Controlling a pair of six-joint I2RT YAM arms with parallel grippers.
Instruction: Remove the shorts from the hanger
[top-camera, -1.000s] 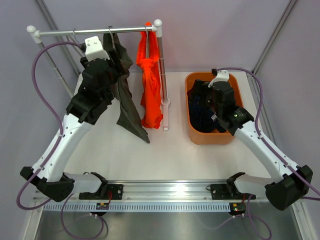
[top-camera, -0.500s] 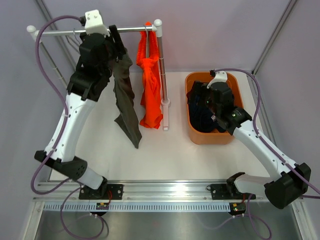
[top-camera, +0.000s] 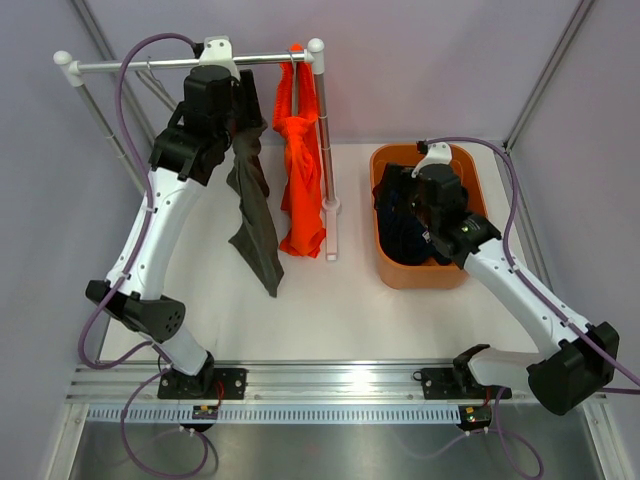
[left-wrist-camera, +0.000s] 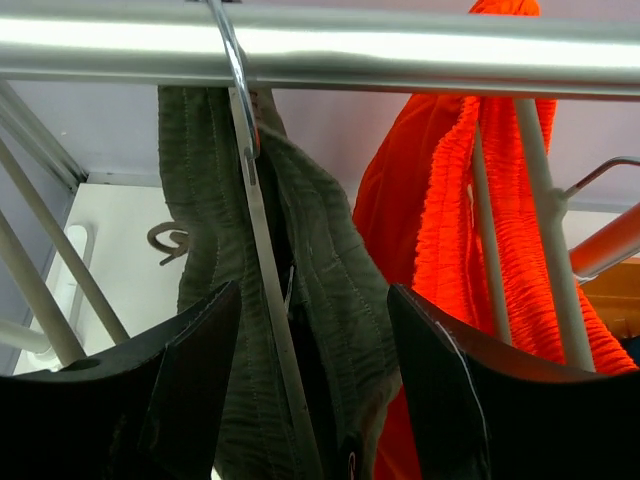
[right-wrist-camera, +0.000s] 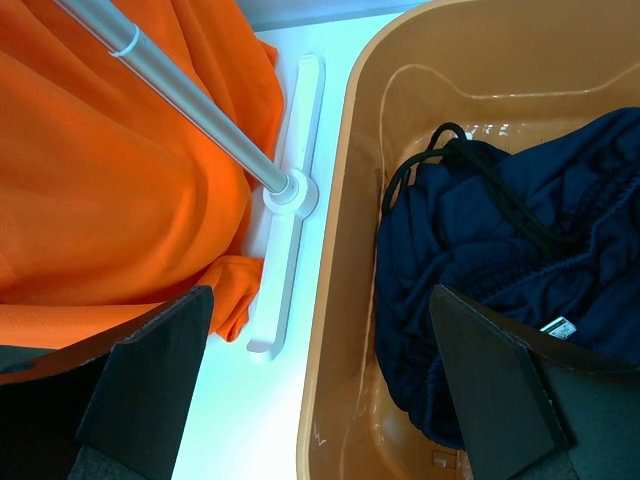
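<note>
The olive-grey shorts (left-wrist-camera: 330, 260) hang from the wire hanger (left-wrist-camera: 262, 250), which hooks over the rail (left-wrist-camera: 400, 45). The cloth is draped over the hanger and trails down to the table. This pair is judged to be the one now in hand.

The left gripper (left-wrist-camera: 315, 300) is raised to just below the rail. Its jaws are spread, one finger on each side of the cloth and the hanger wire. It is open, and contact with the cloth cannot be confirmed. This placement appears to prepare a pinch on the cloth beside the wire. The left arm is extended steeply upward, and its wrist is level with the rail.

The orange shorts (top-camera: 303, 180) hang from a hanger on the rail next to the end post (right-wrist-camera: 190, 105).

The navy shorts (right-wrist-camera: 500, 260) lie bunched inside the tub (right-wrist-camera: 340, 300).

The right gripper (right-wrist-camera: 320, 300) hovers above the tub's left wall. Its jaws are wide apart and hold nothing. The right arm reaches forward, and its wrist points mostly forward, tilted slightly down.
</note>
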